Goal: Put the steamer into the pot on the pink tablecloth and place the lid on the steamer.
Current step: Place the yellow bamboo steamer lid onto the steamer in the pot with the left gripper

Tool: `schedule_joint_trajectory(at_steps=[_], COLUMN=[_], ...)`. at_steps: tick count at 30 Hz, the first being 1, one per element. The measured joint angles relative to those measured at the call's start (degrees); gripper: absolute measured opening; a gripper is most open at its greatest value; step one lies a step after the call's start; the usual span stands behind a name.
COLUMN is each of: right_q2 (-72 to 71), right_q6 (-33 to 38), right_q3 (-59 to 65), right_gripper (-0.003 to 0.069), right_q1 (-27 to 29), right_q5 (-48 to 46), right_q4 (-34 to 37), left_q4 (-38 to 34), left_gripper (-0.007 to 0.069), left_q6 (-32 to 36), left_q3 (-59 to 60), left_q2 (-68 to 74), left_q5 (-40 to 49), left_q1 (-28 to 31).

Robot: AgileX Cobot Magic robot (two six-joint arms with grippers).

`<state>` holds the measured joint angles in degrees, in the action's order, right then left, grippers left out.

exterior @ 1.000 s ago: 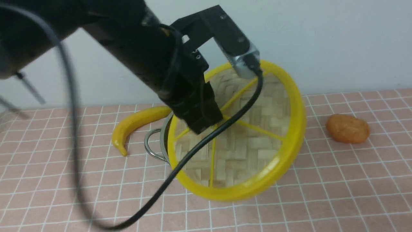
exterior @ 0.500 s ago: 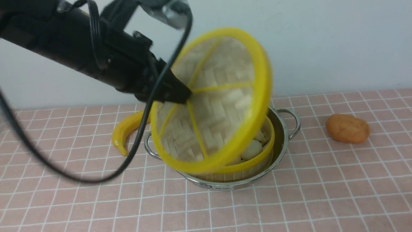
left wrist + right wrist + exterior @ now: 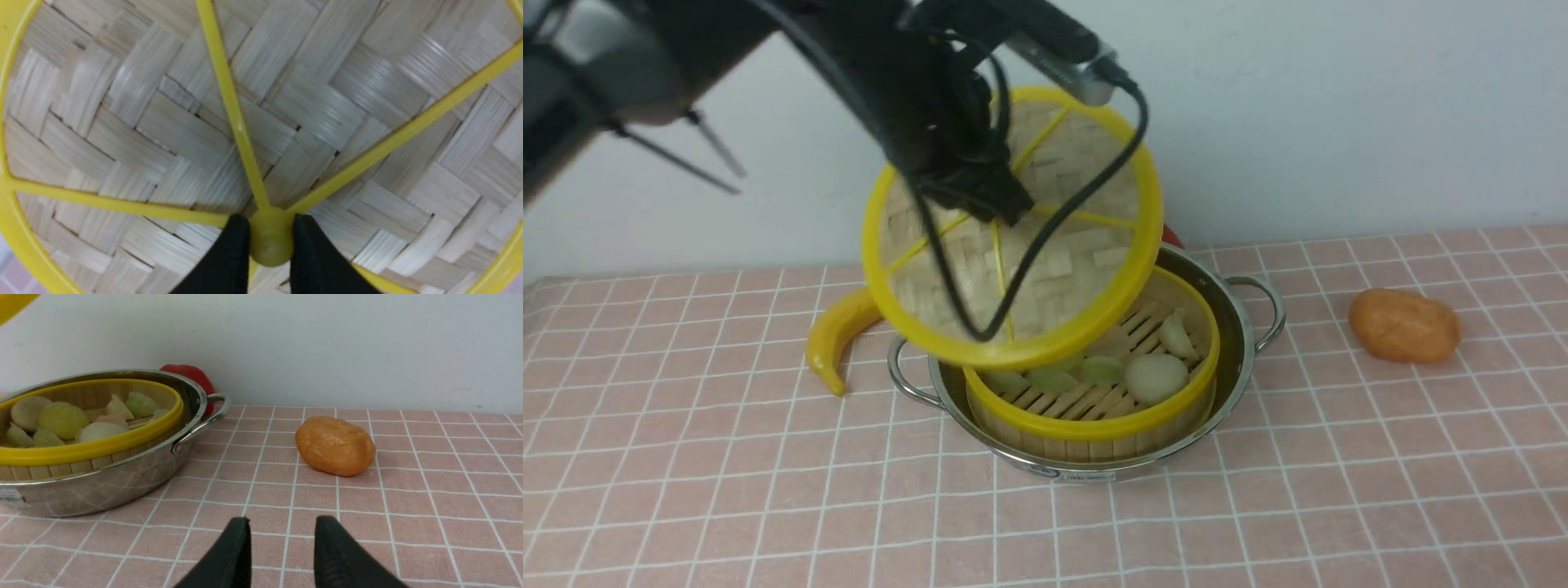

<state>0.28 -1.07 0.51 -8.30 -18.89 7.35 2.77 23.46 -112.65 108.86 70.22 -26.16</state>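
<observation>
The pink cloth (image 3: pixel 1339 490) is covering the whole table. The pot (image 3: pixel 1245 347) is sitting on it near the middle, with one loop handle pointing left and one pointing right.

The lid (image 3: pixel 1086 269) is hanging in the air above the pot's left rear part. It is tilting steeply, so its spoked face is turning toward the front camera. In the front view its lower edge is overlapping the steamer's far-left rim; I cannot tell whether the two are touching.

The steamer (image 3: pixel 1094 426) is resting inside the pot, upright, with its yellow rim standing just above the steel edge.

The left gripper (image 3: pixel 1005 208) is reaching down from the upper left and pinching the lid's centre knob (image 3: pixel 270 245). In the wrist view one black fingertip is pressing on each side of the knob, with the jaws narrowed around it.

The right gripper (image 3: pixel 282 535) is hovering low over the cloth to the right of the pot, apart from it. Its jaws are standing parted with nothing between them.

A banana (image 3: pixel 837 331) is lying just left of the pot. An orange lump (image 3: pixel 1405 325) is lying well to its right. A red thing (image 3: pixel 188 373) is peeking out behind the pot. Pale dumplings (image 3: pixel 1156 377) are lying on the steamer's slats.
</observation>
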Motion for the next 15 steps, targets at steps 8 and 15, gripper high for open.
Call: schedule_joint_trajectory(at_steps=[8,15], right_q2=[0.0,0.0], right_q6=[-0.1,-0.1], right_q3=[0.0,0.0], right_gripper=[0.0240,0.0240], right_q1=[0.0,0.0], right_q5=[0.0,0.0], right_q4=[0.0,0.0], left_q4=[-2.3,-2.8], left_gripper=[0.0116,0.0116], left_q6=[-0.4,-2.5], left_q3=[-6.0,-6.0], left_q2=[7.2,9.9], left_q5=[0.1,0.2], left_q1=[-1.7,-1.7])
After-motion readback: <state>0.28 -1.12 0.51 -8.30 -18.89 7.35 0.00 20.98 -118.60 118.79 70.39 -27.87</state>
